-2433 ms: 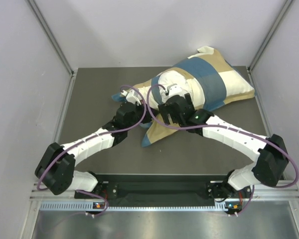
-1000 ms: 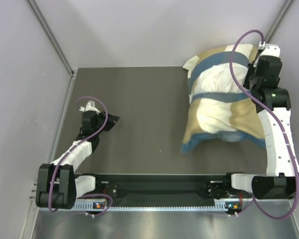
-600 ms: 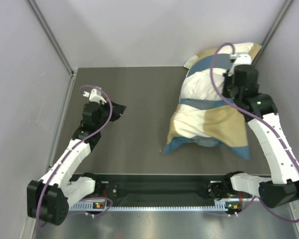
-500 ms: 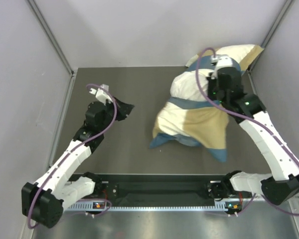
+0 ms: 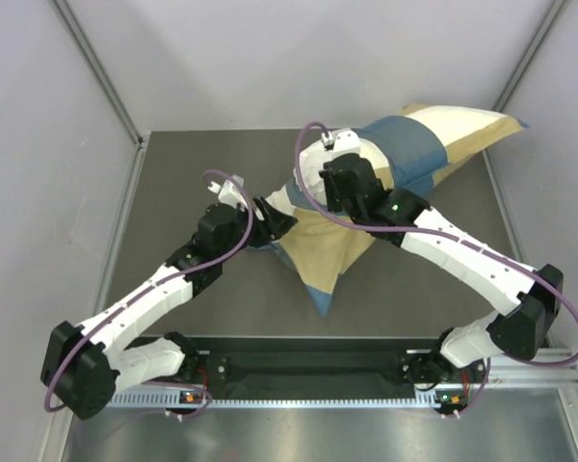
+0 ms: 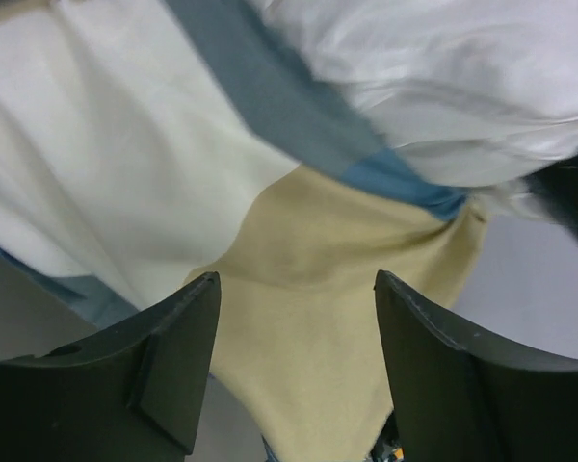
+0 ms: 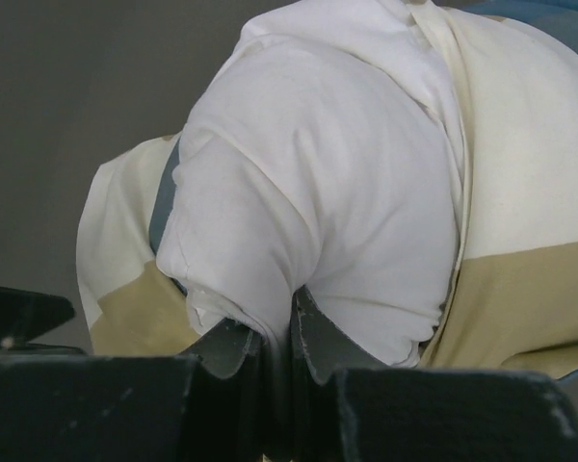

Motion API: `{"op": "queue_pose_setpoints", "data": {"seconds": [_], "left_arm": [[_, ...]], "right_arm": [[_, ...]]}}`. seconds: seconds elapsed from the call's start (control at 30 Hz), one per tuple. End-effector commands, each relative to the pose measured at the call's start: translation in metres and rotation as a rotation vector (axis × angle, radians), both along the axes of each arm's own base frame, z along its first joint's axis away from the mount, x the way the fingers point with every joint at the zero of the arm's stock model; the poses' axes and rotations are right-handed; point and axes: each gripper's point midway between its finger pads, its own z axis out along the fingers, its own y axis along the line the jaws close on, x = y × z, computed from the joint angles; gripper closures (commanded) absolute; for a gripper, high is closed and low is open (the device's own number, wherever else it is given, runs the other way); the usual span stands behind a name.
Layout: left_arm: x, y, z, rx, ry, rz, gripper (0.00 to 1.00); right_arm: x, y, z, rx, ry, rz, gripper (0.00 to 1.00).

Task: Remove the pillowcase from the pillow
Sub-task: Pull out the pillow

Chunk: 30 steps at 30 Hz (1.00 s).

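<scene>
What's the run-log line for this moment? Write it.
left gripper open by pillowcase | right gripper shut on pillow | pillow partly out

L end effector (image 5: 278, 220) + R end effector (image 5: 318, 192) at pillowcase (image 5: 409, 144), mid-table (image 5: 173, 183)

One pillow (image 7: 318, 173), one pillowcase (image 5: 409, 144)

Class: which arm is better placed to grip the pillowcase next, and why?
Left. The left gripper is open with loose pillowcase right before it; the right gripper is shut on the pillow.
</scene>
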Motion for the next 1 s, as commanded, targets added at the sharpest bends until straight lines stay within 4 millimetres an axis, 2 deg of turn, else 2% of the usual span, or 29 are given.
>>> {"op": "queue_pose_setpoints", "data": {"seconds": [0.0, 0.03, 0.07, 0.1, 0.17, 0.27, 0.33, 0.5, 0.63, 0.77, 0.97], "left_arm": [[-0.002, -0.009, -0.024, -0.064, 0.062, 0.003, 0.29], [0.000, -0.012, -0.028, -0.085, 0.079, 0.009, 0.27], [0.001, -0.012, -0.030, -0.092, 0.082, 0.020, 0.18], [0.003, -0.015, -0.034, -0.101, 0.090, 0.021, 0.14], [0.006, -0.019, -0.034, -0.108, 0.091, 0.027, 0.06], [0.010, -0.026, -0.032, -0.137, 0.076, 0.028, 0.02], [0.010, -0.031, -0.022, -0.171, 0.047, 0.021, 0.02], [0.012, -0.023, -0.019, -0.197, 0.034, 0.080, 0.02], [0.013, -0.020, -0.027, -0.200, 0.055, 0.103, 0.02], [0.018, -0.032, -0.036, -0.168, 0.098, 0.073, 0.02], [0.026, -0.040, -0.048, -0.157, 0.111, 0.075, 0.03]], "right_arm": [[-0.013, 0.048, 0.027, 0.197, -0.051, 0.068, 1.00], [-0.020, 0.053, 0.018, 0.191, -0.036, 0.081, 1.00], [-0.023, 0.056, 0.020, 0.210, -0.041, 0.087, 1.00], [-0.029, 0.058, 0.014, 0.205, -0.033, 0.100, 1.00], [-0.034, 0.059, 0.013, 0.213, -0.031, 0.102, 1.00], [-0.043, 0.059, 0.004, 0.205, -0.017, 0.111, 1.00], [-0.046, 0.057, -0.006, 0.194, -0.003, 0.112, 1.00], [-0.052, 0.049, -0.019, 0.190, 0.018, 0.104, 1.00], [-0.058, 0.048, -0.018, 0.197, 0.017, 0.112, 1.00], [-0.062, 0.049, -0.017, 0.197, 0.012, 0.117, 1.00], [-0.078, 0.063, -0.026, 0.203, 0.028, 0.154, 1.00]]}}
